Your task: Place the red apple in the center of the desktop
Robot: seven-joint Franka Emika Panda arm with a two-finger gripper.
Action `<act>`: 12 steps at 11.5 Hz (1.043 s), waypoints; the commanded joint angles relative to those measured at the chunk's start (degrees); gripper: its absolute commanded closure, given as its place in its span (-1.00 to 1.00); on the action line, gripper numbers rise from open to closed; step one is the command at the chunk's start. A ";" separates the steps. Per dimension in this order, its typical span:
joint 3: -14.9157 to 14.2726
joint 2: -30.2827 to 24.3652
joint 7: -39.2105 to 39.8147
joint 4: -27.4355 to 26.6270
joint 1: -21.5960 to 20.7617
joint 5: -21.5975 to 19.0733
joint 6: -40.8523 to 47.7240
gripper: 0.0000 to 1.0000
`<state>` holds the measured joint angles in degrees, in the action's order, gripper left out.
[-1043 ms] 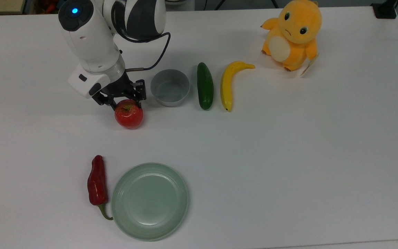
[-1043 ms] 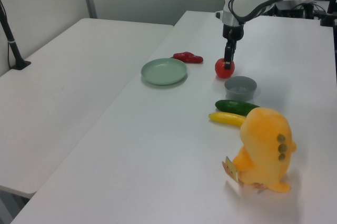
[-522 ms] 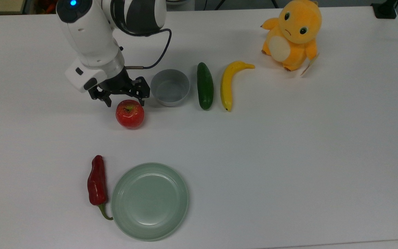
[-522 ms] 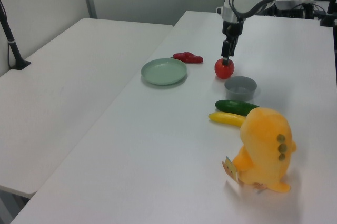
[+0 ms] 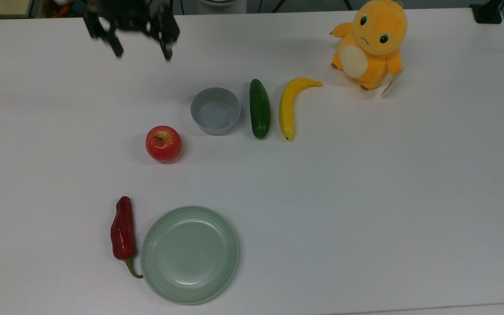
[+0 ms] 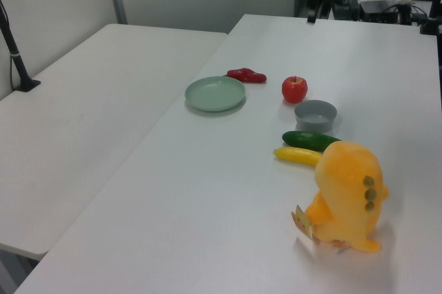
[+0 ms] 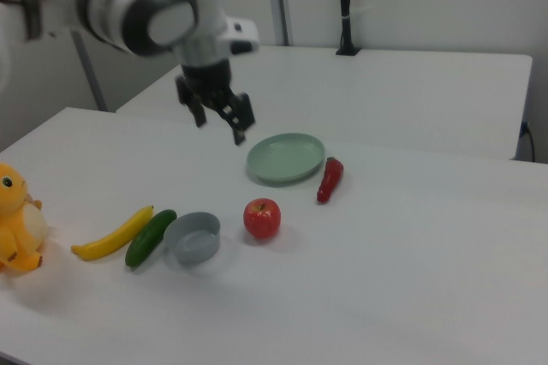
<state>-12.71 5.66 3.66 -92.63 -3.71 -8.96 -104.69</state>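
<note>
The red apple (image 5: 163,144) rests by itself on the white desktop (image 5: 344,175), in the top view's left half just left of a small grey bowl (image 5: 215,110). It also shows in the left view (image 6: 294,89) and in the right view (image 7: 262,218). My gripper (image 5: 142,50) hangs high above the table near the top view's upper edge, far from the apple. Its black fingers (image 5: 167,49) stand wide apart and hold nothing. In the right view the gripper (image 7: 220,125) hovers well above the table, up and to the left of the apple.
A green cucumber (image 5: 260,109) and a yellow banana (image 5: 290,106) lie right of the bowl. An orange plush toy (image 5: 370,43) sits at the top view's upper right. A pale green plate (image 5: 190,254) and a dark-red chili pepper (image 5: 123,232) lie near the front edge.
The gripper opened off the apple, then rose and pulled back toward the top view's upper edge. The apple stayed on the table beside the bowl.
</note>
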 commanded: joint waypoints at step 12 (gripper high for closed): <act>13.15 -10.59 -5.36 -1.68 2.47 5.27 11.52 -1.00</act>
<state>0.07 -5.77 -7.72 -93.63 -2.30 -4.25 -91.38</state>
